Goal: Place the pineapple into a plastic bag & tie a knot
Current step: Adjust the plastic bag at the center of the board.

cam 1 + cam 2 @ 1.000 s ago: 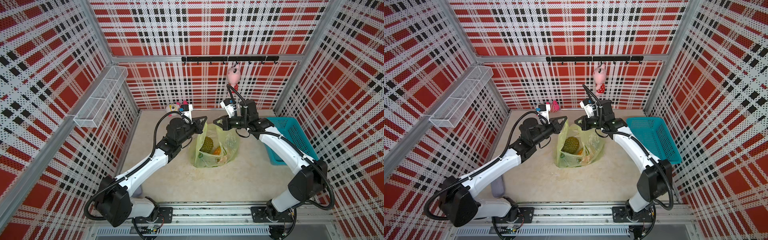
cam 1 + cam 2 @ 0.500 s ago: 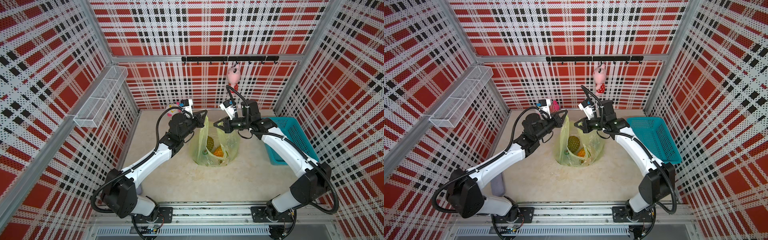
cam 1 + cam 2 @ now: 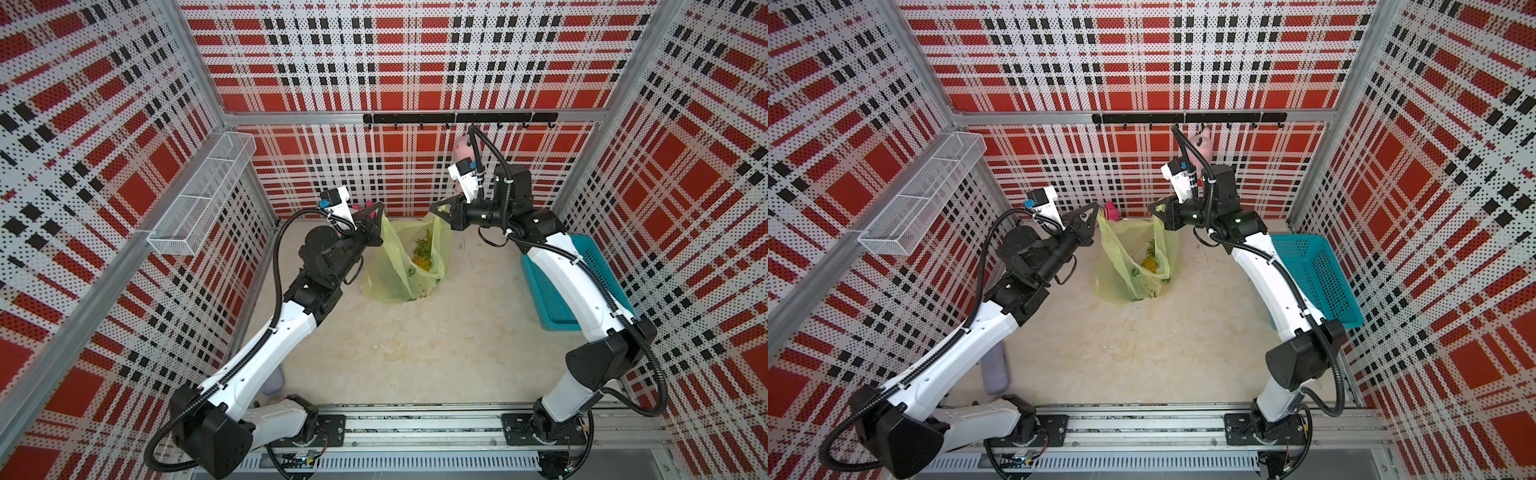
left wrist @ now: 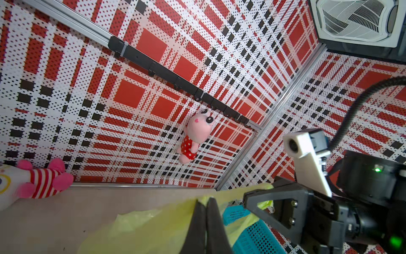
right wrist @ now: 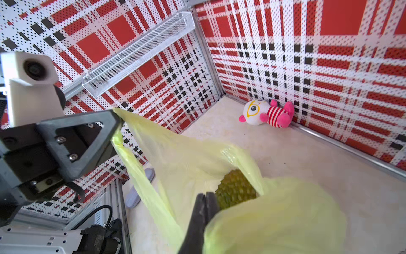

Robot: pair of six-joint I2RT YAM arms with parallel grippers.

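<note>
Top views high, looking down on whole scene; wrist views close, sharing plastic bag (image 5: 186,158).

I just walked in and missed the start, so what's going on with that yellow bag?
Both arms hold the plastic bag open between them: the left gripper is shut on one side of its top, the right gripper on the other. The pineapple sits inside, and the bag's bottom is lifted off the table. Nothing is tied yet.

Left hand (image 3: 379,208) and right hand (image 3: 433,210) raised, tips facing, both pinched closed
</note>
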